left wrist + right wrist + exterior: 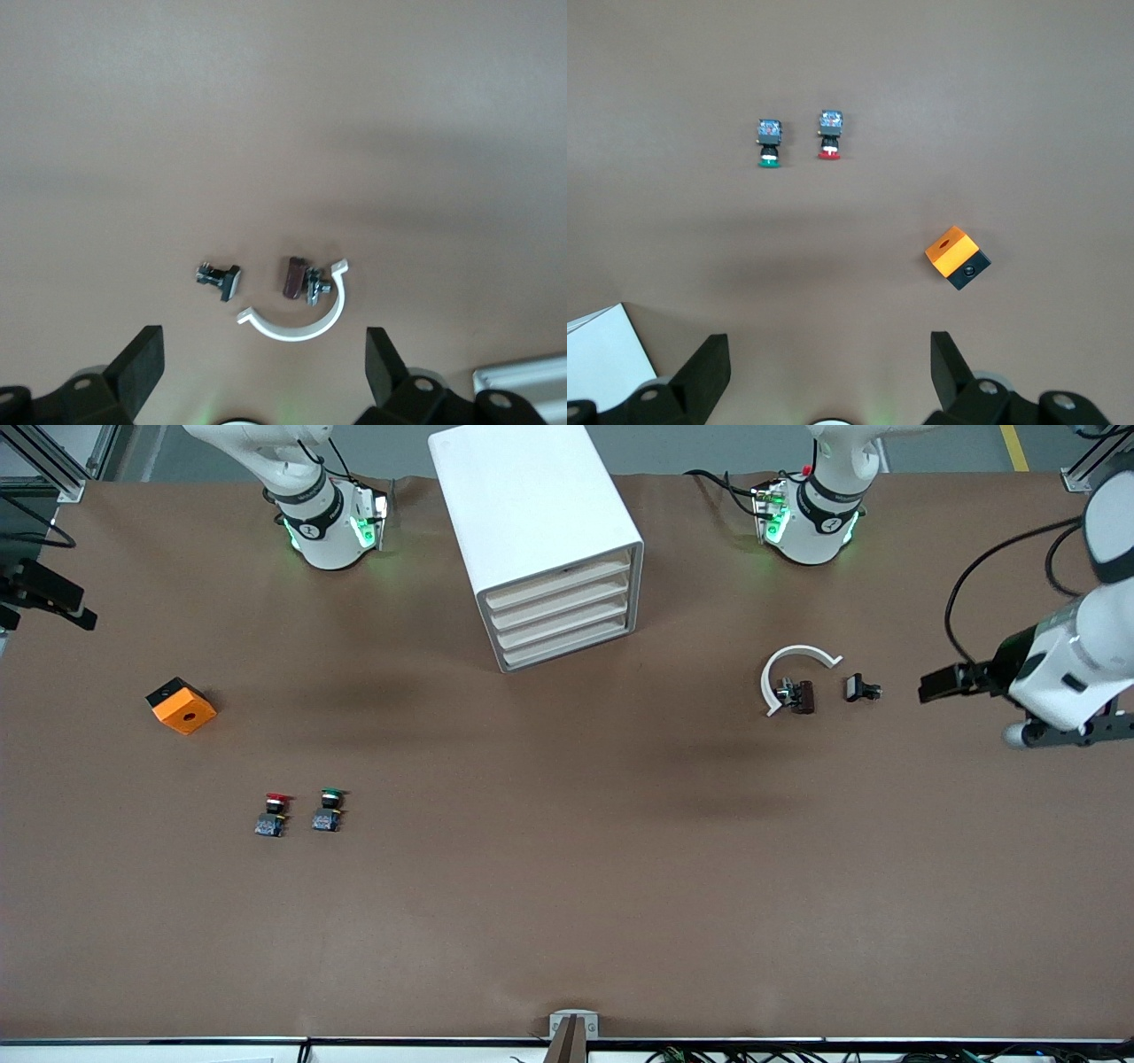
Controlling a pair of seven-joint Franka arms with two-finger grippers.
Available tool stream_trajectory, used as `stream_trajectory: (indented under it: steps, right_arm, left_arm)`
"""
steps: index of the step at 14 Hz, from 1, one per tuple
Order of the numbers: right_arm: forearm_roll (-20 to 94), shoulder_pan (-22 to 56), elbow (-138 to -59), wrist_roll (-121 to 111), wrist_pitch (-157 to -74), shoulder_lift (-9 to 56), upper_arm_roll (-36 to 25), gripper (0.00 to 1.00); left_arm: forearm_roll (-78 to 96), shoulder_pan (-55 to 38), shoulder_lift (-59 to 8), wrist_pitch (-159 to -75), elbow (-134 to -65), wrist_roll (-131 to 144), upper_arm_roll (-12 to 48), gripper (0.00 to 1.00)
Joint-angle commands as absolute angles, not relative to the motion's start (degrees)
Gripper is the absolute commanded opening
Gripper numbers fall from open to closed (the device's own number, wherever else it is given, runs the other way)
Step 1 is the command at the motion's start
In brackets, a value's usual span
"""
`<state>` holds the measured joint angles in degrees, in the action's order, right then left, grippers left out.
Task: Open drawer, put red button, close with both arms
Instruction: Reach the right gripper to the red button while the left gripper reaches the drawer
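The red button (pixel 274 814) is lying nearest the front camera on the brown surface (pixel 567 921), toward the right arm's end, with the green button (pixel 329 810) lying just beside it, the two apart. The orange cube (pixel 181 706) is sitting farther from the camera, well apart from both buttons. The white cabinet (pixel 540 540) is standing between the two arm bases, and the drawer (pixel 558 582), uppermost of its four, is sitting closed like the three below it. A white curved clip (pixel 791 666) is lying toward the left arm's end, with a small dark part (pixel 802 696) touching it and a small black part (pixel 859 688) just beside. The left gripper (pixel 263 363) is hovering over these pieces with its fingers (pixel 142 361) spread wide. The right gripper (pixel 830 367) is hovering over the surface near the cube, its fingers (pixel 948 363) spread wide too and holding nothing.
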<state>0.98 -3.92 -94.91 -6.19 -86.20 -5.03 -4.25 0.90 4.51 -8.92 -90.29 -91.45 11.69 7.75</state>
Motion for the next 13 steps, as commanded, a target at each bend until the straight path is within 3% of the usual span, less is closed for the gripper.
stream_trajectory:
  steps: [1,5,9,13]
  right_arm:
    - [1.0,-4.4,-90.0,-6.4,-86.2,4.1,-3.9,1.00]
    - [0.8,-4.9,-88.7,-6.3,-86.8,10.9,-3.9,1.00]
    - [1.7,-5.2,-89.4,-4.8,-95.2,14.7,-3.9,1.00]
    - [4.7,-5.1,-97.3,1.4,-109.2,17.4,-3.8,1.00]
  left_arm:
    - [0.1,1.6,-15.1,-89.7,-85.7,23.8,8.2,1.00]
    - [0.2,-4.7,-23.6,-92.3,-82.1,43.5,8.2,1.00]
    - [0.5,-10.0,-31.5,-93.3,-79.2,65.7,8.1,1.00]
    - [4.1,-14.8,-35.5,-93.2,-79.3,90.4,8.2,1.00]
